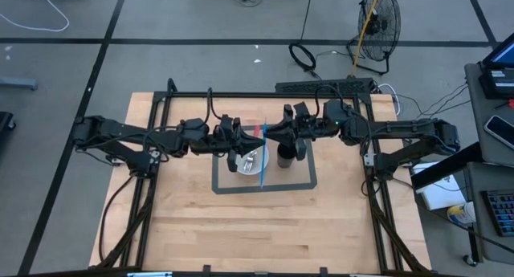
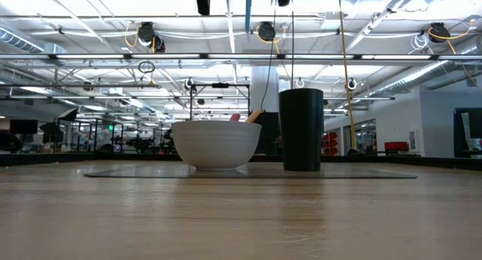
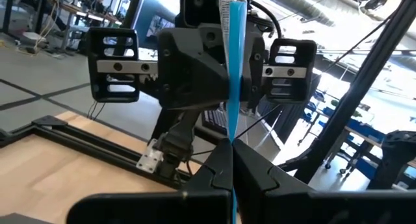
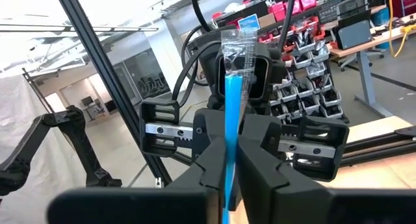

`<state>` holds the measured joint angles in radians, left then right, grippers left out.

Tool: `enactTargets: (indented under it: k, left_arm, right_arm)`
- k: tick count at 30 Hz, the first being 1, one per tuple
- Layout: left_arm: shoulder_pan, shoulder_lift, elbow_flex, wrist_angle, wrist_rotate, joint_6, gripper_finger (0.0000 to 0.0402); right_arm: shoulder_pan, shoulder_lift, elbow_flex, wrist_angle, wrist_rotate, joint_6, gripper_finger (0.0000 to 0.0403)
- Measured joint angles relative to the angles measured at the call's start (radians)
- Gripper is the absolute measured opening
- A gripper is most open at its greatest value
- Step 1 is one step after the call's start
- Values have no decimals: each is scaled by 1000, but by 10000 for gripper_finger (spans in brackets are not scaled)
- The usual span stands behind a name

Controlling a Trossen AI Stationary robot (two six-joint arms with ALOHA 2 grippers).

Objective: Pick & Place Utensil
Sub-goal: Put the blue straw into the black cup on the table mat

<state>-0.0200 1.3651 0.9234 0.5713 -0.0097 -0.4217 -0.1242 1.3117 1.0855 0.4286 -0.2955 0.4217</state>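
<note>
A thin blue utensil (image 1: 263, 158) in a clear plastic sleeve is held high above the table between both grippers. My left gripper (image 1: 245, 139) reaches in from the table's left and my right gripper (image 1: 277, 135) from the right; they face each other, both shut on the utensil. In the low view only its lower end (image 2: 248, 11) shows, hanging over the right part of a white bowl (image 2: 216, 143) next to a black cup (image 2: 301, 130). The bowl and cup stand on a grey-edged mat (image 1: 309, 185). Red and wooden utensil tips (image 2: 254, 115) stick out of the bowl. My left gripper pinches the blue utensil's shaft (image 3: 231, 160) between its two fingers, coming level from the table's left, fingers across the shaft. The utensil is lifted clear and stands roughly upright. My right gripper pinches the same blue shaft (image 4: 229, 160) between its two fingers, level from the table's right, across it. The clear sleeve's end (image 4: 238, 47) sticks out beyond the fingers. The utensil is clear of the table.
A black metal frame (image 1: 241, 95) runs around the table's far and side edges. The near half of the wooden tabletop (image 1: 257, 229) is bare. A fan (image 1: 377, 20) and cables lie on the floor beyond the far edge.
</note>
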Motion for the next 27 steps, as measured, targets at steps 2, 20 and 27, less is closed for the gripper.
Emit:
enactTargets:
  k: [2,20,27]
  left_arm:
    - [0,0,0,0,0,0,0]
    - [0,0,0,0,-18,-1,29]
    - [0,0,0,-2,-38,5,98]
  right_arm:
    - [0,0,0,0,-7,0,18]
    - [2,0,0,0,-22,-23,1]
    - [2,0,0,-2,-24,-23,1]
